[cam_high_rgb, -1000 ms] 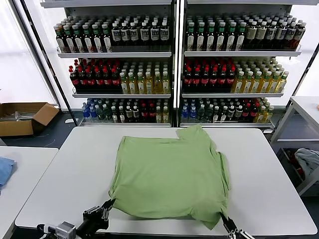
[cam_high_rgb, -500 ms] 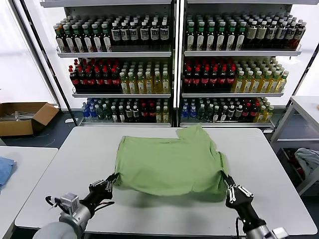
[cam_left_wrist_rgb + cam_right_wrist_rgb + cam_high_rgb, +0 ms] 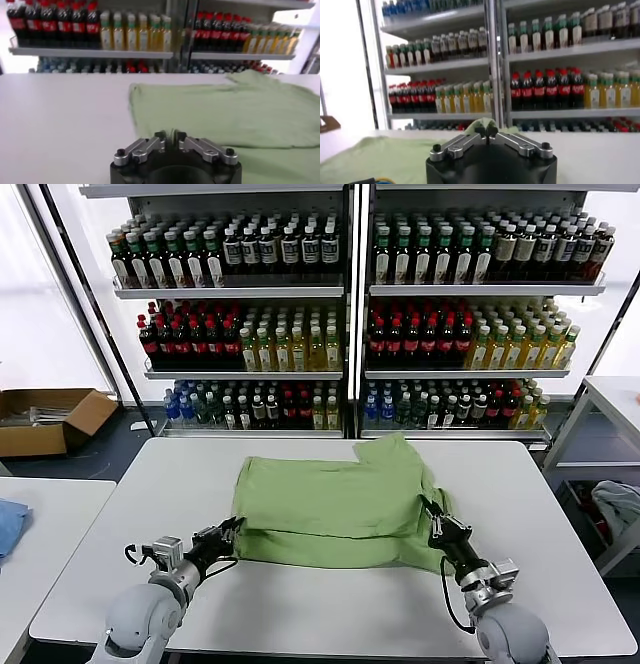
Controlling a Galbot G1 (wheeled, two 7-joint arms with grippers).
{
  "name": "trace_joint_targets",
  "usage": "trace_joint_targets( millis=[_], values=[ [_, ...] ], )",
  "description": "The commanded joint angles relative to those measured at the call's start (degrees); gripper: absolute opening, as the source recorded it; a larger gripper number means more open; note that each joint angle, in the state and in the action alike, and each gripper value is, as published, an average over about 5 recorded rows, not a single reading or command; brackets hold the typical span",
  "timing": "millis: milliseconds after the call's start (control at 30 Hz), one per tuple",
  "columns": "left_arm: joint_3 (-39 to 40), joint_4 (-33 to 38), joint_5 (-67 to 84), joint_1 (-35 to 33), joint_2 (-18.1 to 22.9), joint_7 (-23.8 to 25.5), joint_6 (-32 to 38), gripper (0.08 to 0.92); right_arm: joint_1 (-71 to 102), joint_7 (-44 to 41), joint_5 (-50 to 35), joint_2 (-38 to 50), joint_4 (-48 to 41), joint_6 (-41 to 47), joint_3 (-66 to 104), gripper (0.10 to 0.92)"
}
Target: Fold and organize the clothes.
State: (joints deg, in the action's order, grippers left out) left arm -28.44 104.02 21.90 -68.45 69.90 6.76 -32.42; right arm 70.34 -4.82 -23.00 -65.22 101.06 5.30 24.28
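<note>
A light green shirt [image 3: 335, 496] lies back-up on the white table [image 3: 300, 609], its near hem folded up over the body. My left gripper [image 3: 236, 525] is opening at the shirt's near left corner, and in the left wrist view [image 3: 170, 137] green cloth lies beyond the fingertips. My right gripper [image 3: 428, 509] is opening at the near right corner, and in the right wrist view [image 3: 486, 131] green cloth bunches at the fingertips. Both grippers are letting go of the hem just above the shirt's middle. The chest print is hidden.
Shelves of bottles [image 3: 350, 314] stand behind the table. A cardboard box [image 3: 45, 419] sits on the floor at the far left. A second table with blue cloth [image 3: 8, 524] is at the left, and another table [image 3: 615, 399] at the right.
Both grippers have carried the shirt's near hem up and away from the front edge, folding it over the body. The shirt now covers less of the table.
</note>
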Motion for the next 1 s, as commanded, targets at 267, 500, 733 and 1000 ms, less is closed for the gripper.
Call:
trace_joint_targets(
  millis=[267,500,733,1000],
  values=[
    [-4.32,7.63,-2.39,-8.27,0.7,-7.01,-0.72,0.511,16.2,4.74,6.15,-0.68,13.53,11.94,6.46,0.544],
    [-3.29,10.38,-0.55,-12.28,1.01,-6.21,-0.73,0.71,23.44,5.22,8.48,-3.15,16.74,12.65,8.73,0.742],
    [-1.05,7.26,1.23,-10.85,1.26,-5.38,-0.73,0.82,23.39,6.08,8.25,-4.39,15.73,12.8,8.06,0.75],
    [-0.31,5.67,3.54,-9.47,0.94,-3.67,-0.69,0.785,21.31,6.65,7.96,-5.08,14.8,12.71,6.94,0.526]
  ],
)
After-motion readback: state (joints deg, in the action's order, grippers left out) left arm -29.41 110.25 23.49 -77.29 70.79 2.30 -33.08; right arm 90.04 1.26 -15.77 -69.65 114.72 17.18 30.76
